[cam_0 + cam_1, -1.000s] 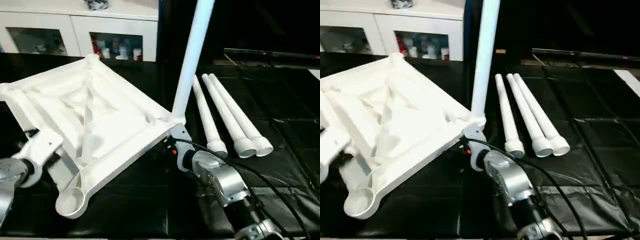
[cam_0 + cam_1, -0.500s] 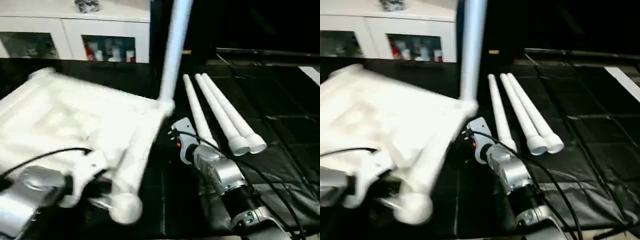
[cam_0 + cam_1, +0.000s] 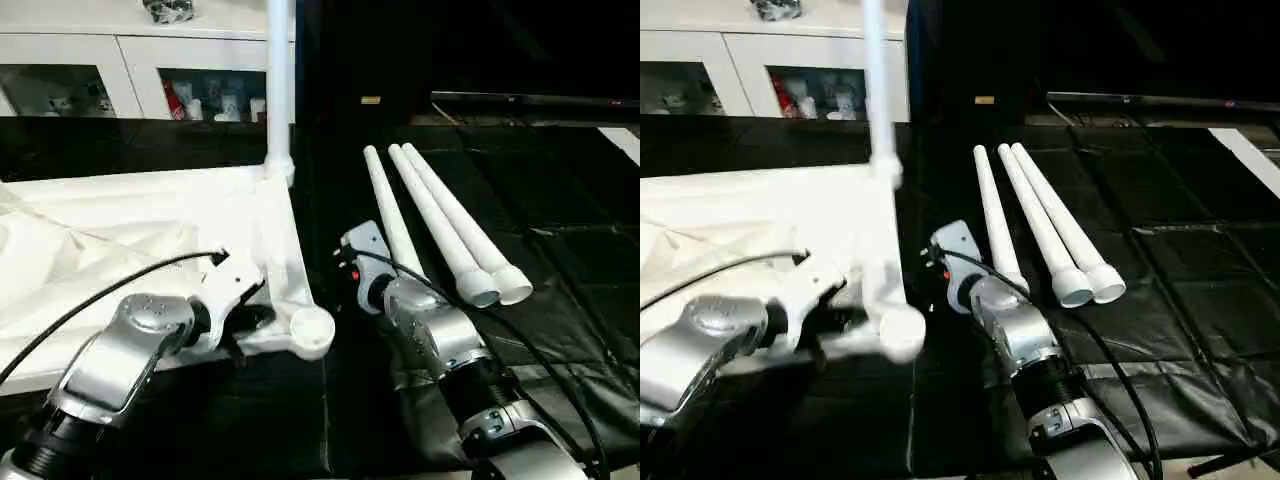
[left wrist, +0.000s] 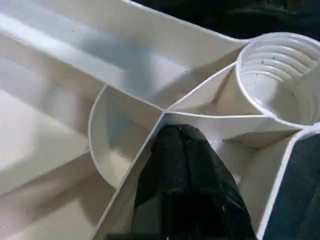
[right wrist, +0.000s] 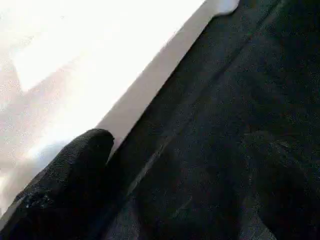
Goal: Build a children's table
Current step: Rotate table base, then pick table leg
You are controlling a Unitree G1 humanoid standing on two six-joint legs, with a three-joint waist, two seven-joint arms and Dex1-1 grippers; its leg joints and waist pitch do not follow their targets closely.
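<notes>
One leg (image 3: pixel 279 80) stands fitted as the tabletop (image 3: pixel 150 215), tilted earlier, lies flat, left jaws pinching its rib, right jaws wide.

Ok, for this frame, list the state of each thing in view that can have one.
Table top: underside up, lying on the black surface.
Fitted leg: upright in the far corner socket.
Near corner socket: empty.
Three loose legs: lying side by side on the black surface.
Left hand: shut on a rib beside the near corner socket.
Right hand: open, holding nothing.

silver forearms (image 3: pixel 125 355) with black cables, white wrist housings, black pincer fingers (image 4: pixel 185 185), perhaps rubbery.
</notes>
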